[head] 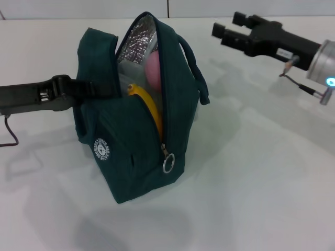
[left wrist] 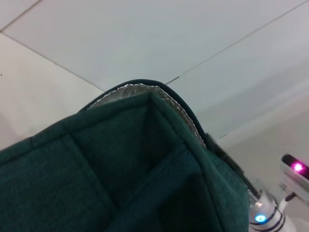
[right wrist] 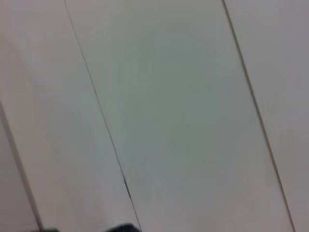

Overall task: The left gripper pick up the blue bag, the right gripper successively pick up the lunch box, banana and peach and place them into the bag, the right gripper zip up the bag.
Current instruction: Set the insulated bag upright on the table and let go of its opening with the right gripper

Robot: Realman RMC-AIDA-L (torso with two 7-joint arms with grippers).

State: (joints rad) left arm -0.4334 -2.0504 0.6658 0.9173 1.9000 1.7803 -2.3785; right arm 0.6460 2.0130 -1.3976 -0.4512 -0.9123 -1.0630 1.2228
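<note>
Bag, teal-blue fabric, pinched by black left gripper to stay upright; labelled right gripper hangs spread, empty, zipper unclosed.

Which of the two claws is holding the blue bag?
The left claw, without a white label, grips the blue bag at its side. The right claw, with the label, is open and apart from it.
</note>
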